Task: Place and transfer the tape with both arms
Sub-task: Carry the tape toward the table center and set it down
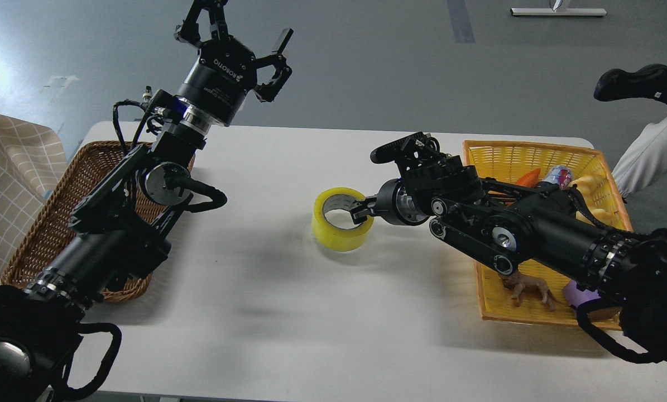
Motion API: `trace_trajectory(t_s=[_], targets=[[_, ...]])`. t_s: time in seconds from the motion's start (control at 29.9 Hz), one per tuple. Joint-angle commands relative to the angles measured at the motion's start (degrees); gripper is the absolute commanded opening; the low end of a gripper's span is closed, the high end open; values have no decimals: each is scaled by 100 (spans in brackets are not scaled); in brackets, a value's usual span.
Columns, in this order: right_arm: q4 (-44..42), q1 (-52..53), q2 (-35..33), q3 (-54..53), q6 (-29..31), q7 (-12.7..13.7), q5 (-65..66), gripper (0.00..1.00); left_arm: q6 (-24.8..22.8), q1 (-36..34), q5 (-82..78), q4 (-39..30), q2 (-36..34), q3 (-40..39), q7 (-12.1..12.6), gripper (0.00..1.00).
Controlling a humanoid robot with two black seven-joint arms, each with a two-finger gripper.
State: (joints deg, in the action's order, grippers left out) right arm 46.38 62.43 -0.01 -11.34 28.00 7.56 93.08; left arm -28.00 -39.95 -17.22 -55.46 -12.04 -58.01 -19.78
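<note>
The yellow tape roll point(337, 234) lies flat near the middle of the white table point(288, 312), hole facing up. My right gripper point(360, 214) is shut on the roll's right wall, one finger inside the core and one outside. The roll looks to be touching the tabletop. My left gripper point(234, 34) is raised high above the table's far left edge, its fingers spread open and empty, well away from the tape.
A brown wicker basket point(43, 223) sits at the left under my left arm. A yellow tray point(489, 290) at the right holds a toy lion point(526, 287), a purple block point(576, 293), a carrot point(526, 177) and other toys. A person's leg point(640, 162) is at the far right.
</note>
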Motion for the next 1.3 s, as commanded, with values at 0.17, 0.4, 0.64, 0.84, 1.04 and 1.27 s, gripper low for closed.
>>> trace_trajectory(t_s=[0.17,0.4,0.64,0.84,1.04,1.27], targets=[[-6,-3,1,0,0,-9,-1,0,0,-4,-1,0,0,0,1,98],[-6,-38,1,-8,0,-26,-9,2,0,-4,-1,-9,0,0,1,98],[-6,-82,1,-8,0,-26,-9,5,0,-4,-1,-9,0,0,1,98],[-6,-99,1,0,0,-18,-9,24,0,-4,8,-9,0,0,1,98],[-6,-178,1,0,0,-18,-9,29,0,-4,8,0,0,0,1,98],[12,-152,1,-70,0,-18,-27,61,0,-4,-1,0,0,0,1,98]])
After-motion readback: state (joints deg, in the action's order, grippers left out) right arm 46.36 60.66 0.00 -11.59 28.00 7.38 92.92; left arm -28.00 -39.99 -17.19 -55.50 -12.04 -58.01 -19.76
